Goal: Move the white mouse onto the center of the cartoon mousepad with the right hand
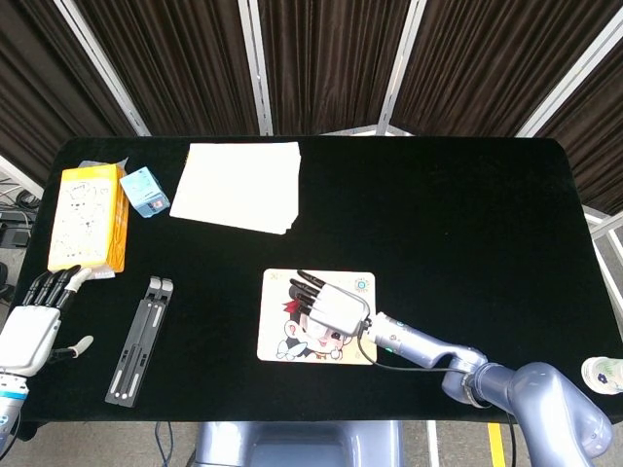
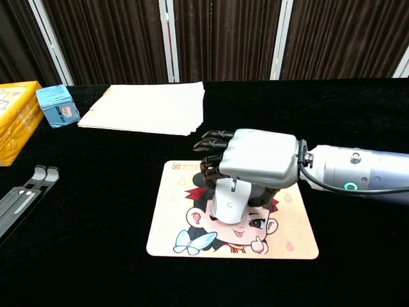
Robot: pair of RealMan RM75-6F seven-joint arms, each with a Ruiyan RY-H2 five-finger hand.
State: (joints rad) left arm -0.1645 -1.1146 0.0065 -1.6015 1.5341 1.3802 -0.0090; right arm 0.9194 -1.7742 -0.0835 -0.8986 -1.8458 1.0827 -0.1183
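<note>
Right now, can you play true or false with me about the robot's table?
1. The white mouse sits on the cartoon mousepad. True.
2. The right hand is over the mouse. True.
3. The left hand is holding the blue box. False: it holds nothing, at the table's near left edge.
4. The paper stack lies on the mousepad. False: it lies apart, farther back.
</note>
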